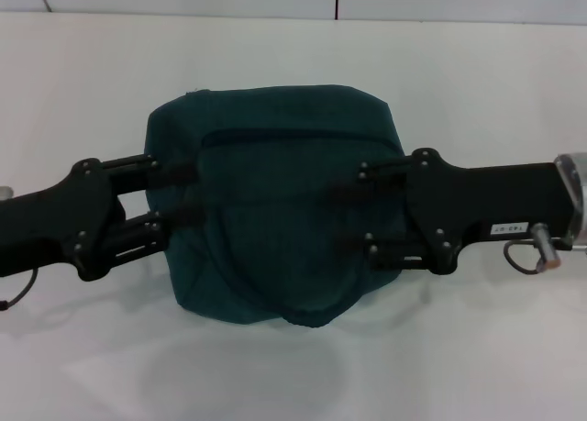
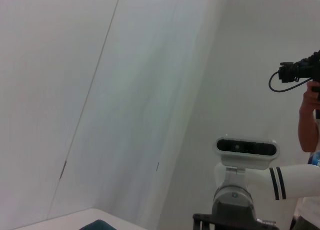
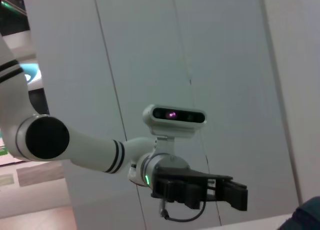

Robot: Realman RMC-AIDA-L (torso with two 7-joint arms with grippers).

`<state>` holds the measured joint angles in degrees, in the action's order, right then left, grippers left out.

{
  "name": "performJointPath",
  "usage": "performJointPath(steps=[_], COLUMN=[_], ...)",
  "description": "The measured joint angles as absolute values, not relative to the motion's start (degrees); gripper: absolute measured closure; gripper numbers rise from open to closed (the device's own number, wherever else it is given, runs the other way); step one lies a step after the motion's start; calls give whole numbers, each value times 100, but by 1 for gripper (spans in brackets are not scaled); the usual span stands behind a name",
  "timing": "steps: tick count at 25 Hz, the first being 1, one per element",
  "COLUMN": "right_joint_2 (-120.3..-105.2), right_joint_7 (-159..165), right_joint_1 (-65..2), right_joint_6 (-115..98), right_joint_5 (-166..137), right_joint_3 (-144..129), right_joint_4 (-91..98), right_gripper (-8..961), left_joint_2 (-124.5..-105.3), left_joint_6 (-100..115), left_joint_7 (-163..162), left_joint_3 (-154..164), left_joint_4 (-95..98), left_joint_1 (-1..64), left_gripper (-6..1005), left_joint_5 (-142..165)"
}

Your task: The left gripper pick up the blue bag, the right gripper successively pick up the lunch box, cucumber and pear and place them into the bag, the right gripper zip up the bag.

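Two sets of jaws meet the blue bag (image 1: pixel 275 201) mid-bench (image 1: pixel 477 366): left gripper (image 1: pixel 180 199) and right gripper (image 1: pixel 353 217) each have fingers laid over opposite sides; whether they are clamped, cannot tell. No lunch box, cucumber or pear visible. Likely zipping stage: left should brace while right pulls straight along the zip.

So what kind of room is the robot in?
Probably a robot test lab: a plain white table, bare white wall panels, and a person filming with a camera.
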<state>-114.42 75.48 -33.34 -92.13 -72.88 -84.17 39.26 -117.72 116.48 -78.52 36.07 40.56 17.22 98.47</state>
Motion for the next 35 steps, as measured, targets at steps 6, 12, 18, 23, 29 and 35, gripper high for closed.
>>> performJointPath(steps=[6,12,18,23,29,35], right_joint_2=[-11519,-11525,-11531,-11531,-11531,-11531], right_joint_7=[7633,7602,7530,7526,7523,7523], right_joint_1=[-3340,-3289,-3277,-3278,-3278,-3278], right_joint_6=[-9095,-9126,-9171,-9176,-9176,-9176], right_joint_5=[-7382,-7339,-7335,-7326,-7320,-7320], right_joint_3=[-8431,-8366,-8279,-8279,-8279,-8279], right_joint_4=[3983,4057,4061,4069,4070,4070], right_gripper=[497,213,77,78,78,78], left_joint_2=[-11811,-11813,-11813,-11813,-11812,-11813], left_joint_6=[11644,11639,11634,11627,11626,11599], left_joint_7=[-7784,-7668,-7615,-7612,-7611,-7611], left_joint_3=[3603,3605,3611,3613,3605,3603], left_joint_4=[4056,4057,4060,4061,4061,4061], left_joint_1=[1712,1706,1712,1726,1748,1734], left_gripper=[444,246,129,109,110,110], left_joint_5=[9844,9847,9875,9880,9898,9904])
